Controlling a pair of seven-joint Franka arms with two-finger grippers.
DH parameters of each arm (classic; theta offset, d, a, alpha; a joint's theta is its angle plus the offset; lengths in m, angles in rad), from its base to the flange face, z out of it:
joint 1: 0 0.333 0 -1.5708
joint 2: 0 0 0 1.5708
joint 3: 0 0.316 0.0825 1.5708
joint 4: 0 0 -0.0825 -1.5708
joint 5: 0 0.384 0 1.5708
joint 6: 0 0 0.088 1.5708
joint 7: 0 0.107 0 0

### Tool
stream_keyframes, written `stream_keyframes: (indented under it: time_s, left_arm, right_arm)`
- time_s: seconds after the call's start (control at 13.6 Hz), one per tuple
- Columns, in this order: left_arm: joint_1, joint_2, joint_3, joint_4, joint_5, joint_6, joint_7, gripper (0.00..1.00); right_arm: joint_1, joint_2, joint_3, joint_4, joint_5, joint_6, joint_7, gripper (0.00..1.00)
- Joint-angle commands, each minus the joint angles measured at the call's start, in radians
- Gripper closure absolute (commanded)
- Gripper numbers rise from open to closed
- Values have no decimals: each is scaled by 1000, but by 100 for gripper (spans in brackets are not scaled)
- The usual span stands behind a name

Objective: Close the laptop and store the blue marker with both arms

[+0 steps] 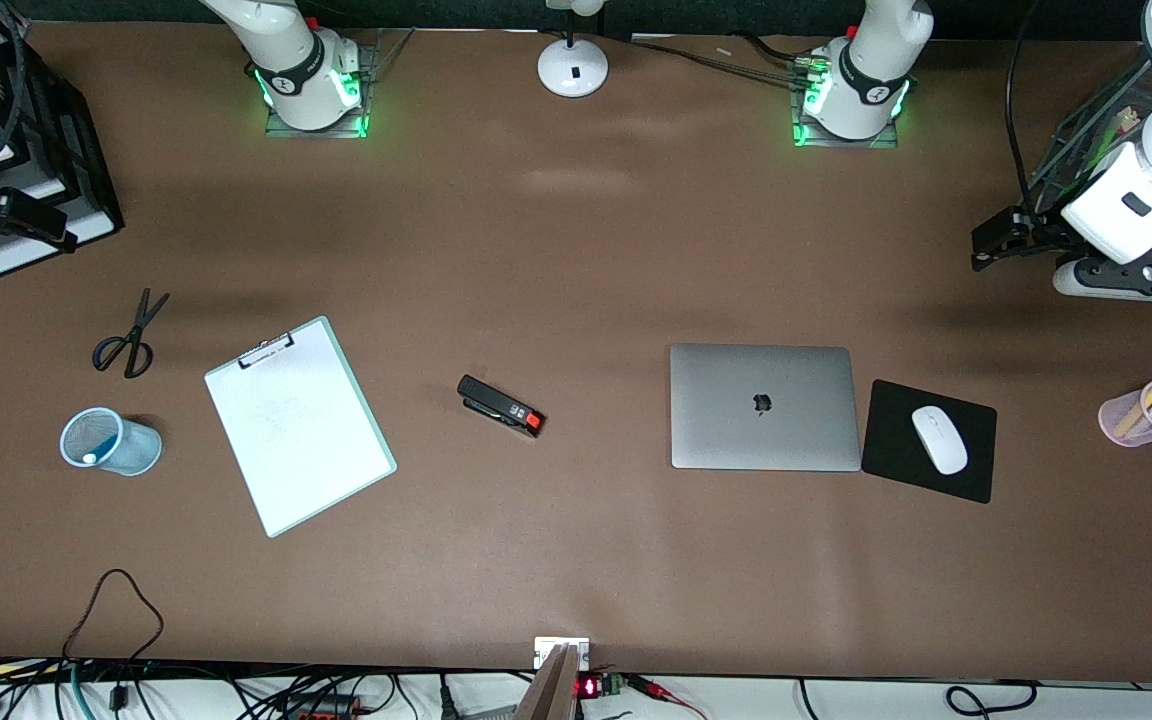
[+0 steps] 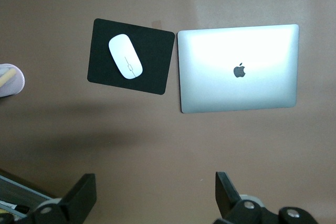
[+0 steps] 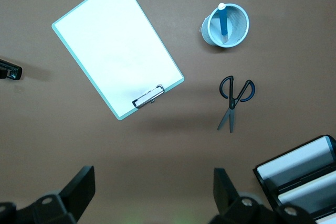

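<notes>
The laptop (image 1: 763,406) is found shut, lid down and logo up, flat on the bench (image 1: 576,250) toward the left arm's end. A black mouse pad (image 1: 929,441) is laid just beside it, nearly touching one edge, and a white mouse (image 1: 939,439) is carried on the pad. The blue marker (image 3: 223,20) is seen standing inside the pale blue mesh cup (image 3: 226,25) toward the right arm's end, its paler tip uppermost. Scissors (image 3: 234,99) are placed near the cup, farther from the front camera, with a clipboard (image 3: 116,46) beside them and a stapler (image 1: 500,406) between clipboard and laptop. A pink cup of pens (image 1: 1150,411) is noted at the left arm's end.

The left claw (image 2: 153,198) is held spread and empty above bare bench near the laptop. The right claw (image 3: 152,195) is likewise spread and empty, above bare bench near the clipboard.
</notes>
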Motion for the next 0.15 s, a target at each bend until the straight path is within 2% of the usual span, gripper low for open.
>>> stream_keyframes:
  time_s: [0.0, 0.07]
  left_arm:
    - [7, -8, 2, 7, 16, -10, 15, 0]
    - [8, -8, 2, 7, 16, -10, 15, 0]
  right_arm:
    - [1, -21, 4, -14, 4, -6, 5, 0]
    - [1, -23, 4, -14, 4, -6, 5, 0]
